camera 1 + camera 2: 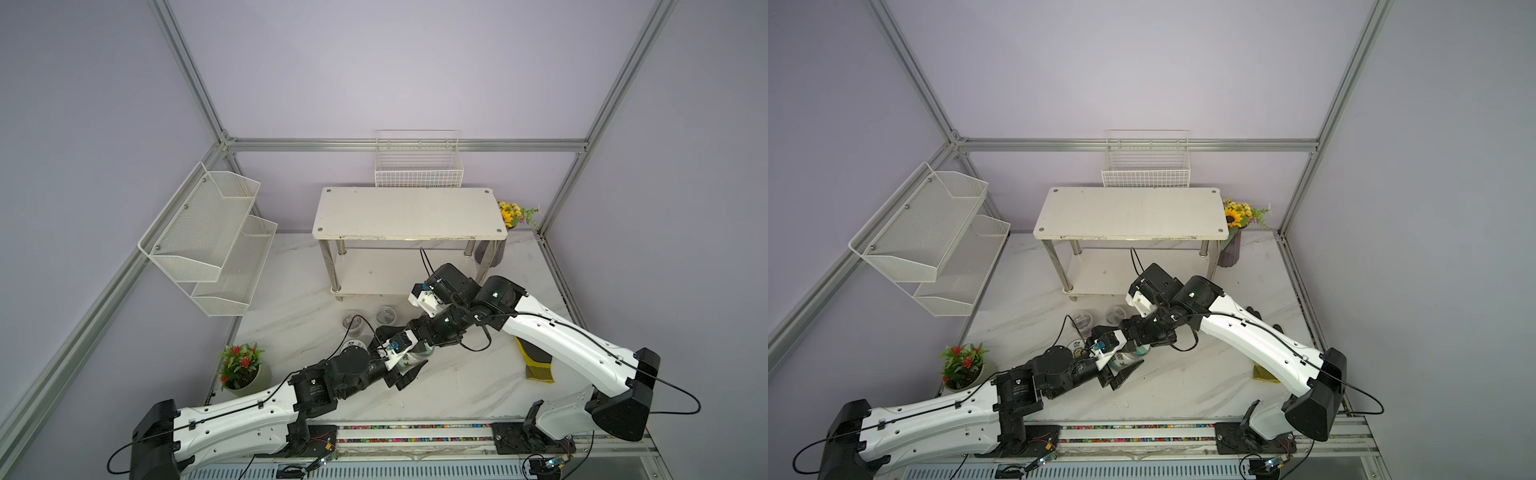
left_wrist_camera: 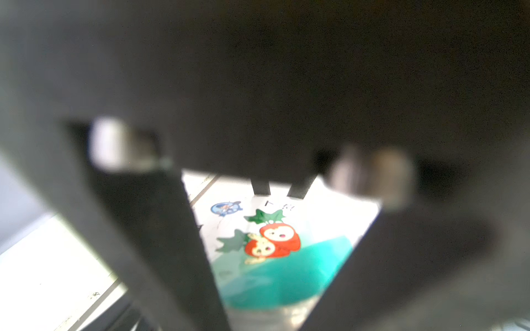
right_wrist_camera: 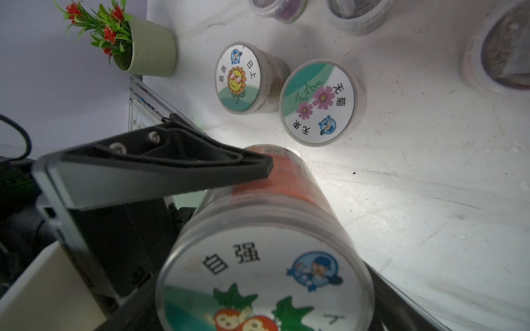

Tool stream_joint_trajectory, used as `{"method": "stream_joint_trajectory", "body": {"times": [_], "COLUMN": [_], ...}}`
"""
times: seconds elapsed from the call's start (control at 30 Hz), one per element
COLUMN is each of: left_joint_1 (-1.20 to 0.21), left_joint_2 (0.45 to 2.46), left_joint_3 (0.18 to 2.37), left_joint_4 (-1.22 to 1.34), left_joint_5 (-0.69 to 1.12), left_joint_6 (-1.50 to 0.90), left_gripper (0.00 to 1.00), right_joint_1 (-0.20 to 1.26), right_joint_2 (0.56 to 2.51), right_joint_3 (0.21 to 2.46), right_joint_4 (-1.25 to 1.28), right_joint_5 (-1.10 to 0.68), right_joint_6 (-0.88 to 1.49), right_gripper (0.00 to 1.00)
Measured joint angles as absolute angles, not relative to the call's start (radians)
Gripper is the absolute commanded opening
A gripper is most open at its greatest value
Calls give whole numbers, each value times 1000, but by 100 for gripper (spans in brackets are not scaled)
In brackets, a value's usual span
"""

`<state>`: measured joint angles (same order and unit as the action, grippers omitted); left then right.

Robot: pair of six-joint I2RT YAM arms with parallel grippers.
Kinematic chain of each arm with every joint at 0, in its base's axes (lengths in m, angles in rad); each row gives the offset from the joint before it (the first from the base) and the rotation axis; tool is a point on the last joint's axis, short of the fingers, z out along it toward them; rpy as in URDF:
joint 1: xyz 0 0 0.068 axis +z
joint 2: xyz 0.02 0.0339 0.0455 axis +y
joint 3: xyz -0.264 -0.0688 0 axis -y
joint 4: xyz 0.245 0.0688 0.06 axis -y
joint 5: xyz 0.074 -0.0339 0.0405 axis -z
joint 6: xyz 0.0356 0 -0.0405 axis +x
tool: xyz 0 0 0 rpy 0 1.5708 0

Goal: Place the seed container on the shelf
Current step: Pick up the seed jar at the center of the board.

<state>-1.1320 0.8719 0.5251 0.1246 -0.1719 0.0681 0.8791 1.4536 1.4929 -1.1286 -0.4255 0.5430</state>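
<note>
A handover above the counter [image 1: 457, 386] is judged to be in hand. The left gripper [image 1: 411, 361] is set around the tilted seed container [image 3: 266, 280], one finger [image 3: 172, 166] against its side; whether it is clamped cannot be told. The right gripper [image 1: 415, 338] is clamped near the lid. One firm grip must be settled before the other is released, then the far shelf [image 1: 409, 212] reached. Orange-red fill is seen at the container's base, brownish fill in the sunflower-labelled tub [image 3: 238, 77].

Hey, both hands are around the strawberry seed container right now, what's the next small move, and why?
Probably close the left hand firmly on the seed container while the right hand holds it. The right hand's fingers press its sides, but the left hand's fingers only flank it and their grip is unclear, so releasing first risks a drop.
</note>
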Motion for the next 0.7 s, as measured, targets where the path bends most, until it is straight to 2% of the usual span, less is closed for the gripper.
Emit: {"method": "stream_joint_trajectory", "body": {"times": [0.27, 0.47, 0.7], "left_joint_1": [-1118, -1113, -1113], "left_joint_2": [892, 908, 931], "left_joint_3": [543, 549, 566], "left_joint_4": [105, 104, 112], "left_joint_5": [-150, -142, -142], "left_joint_6": [63, 62, 63], "left_gripper": [82, 93, 93], "right_joint_1": [877, 875, 881], "right_joint_2": [1456, 1456, 1476], "right_joint_3": [1493, 1493, 1493], "right_joint_4": [-1131, -1136, -1149], "right_joint_5": [-413, -406, -395], "right_joint_6": [538, 536, 536], "right_gripper": [63, 64, 64]}}
